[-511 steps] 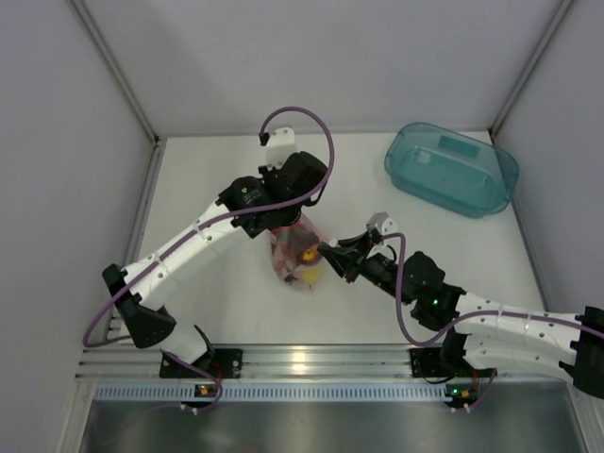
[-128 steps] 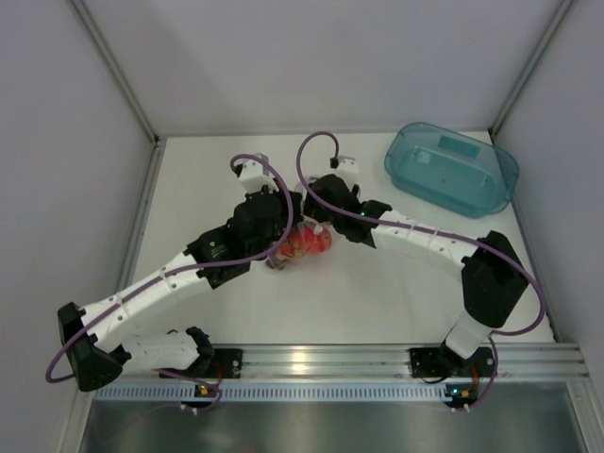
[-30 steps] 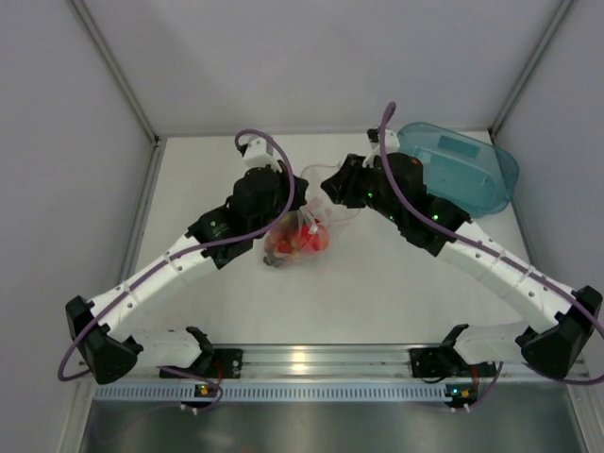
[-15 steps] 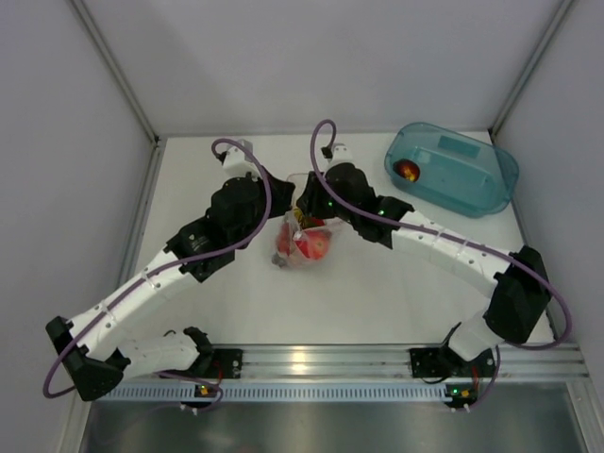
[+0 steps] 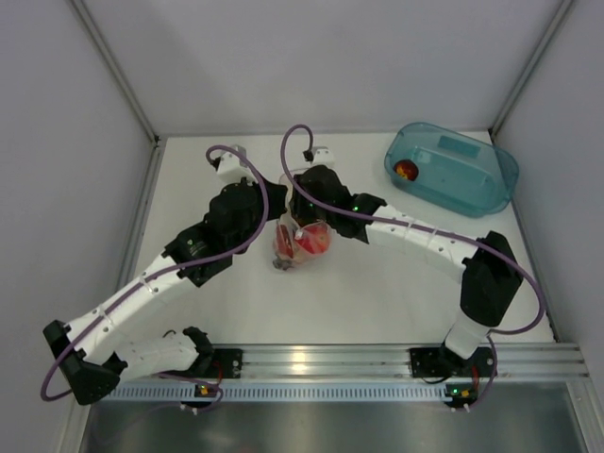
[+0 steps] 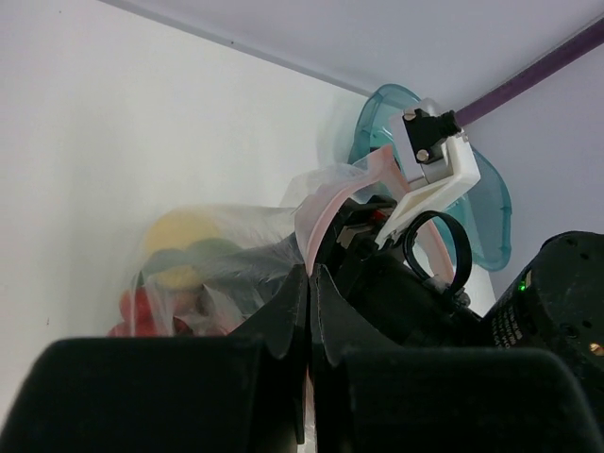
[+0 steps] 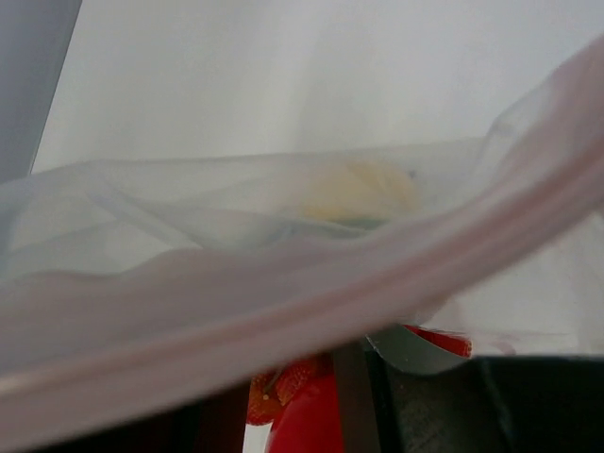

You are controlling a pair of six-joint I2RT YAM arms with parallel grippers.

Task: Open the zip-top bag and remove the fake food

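Note:
The clear zip-top bag (image 5: 304,247) lies mid-table with its mouth held up. Red fruit and a yellow lemon (image 6: 184,236) show through it. My left gripper (image 5: 280,211) is shut on the pink zip strip (image 6: 326,203) at the bag's rim, seen in the left wrist view (image 6: 310,276). My right gripper (image 5: 305,226) reaches into the bag mouth. In the right wrist view its fingers (image 7: 297,401) stand apart with a red fruit (image 7: 307,425) between them. The bag's rim (image 7: 283,311) hides whether they grip it. One red fruit (image 5: 407,170) lies in the teal tub (image 5: 467,184).
The teal tub stands at the back right by the wall. The two arms nearly meet over the bag. White enclosure walls close in the table at the back and on both sides. An aluminium rail runs along the near edge.
A red fruit appeared in the teal tub. My right gripper came back from the tub and moved left and down into the bag mouth. My left gripper kept hold of the rim.

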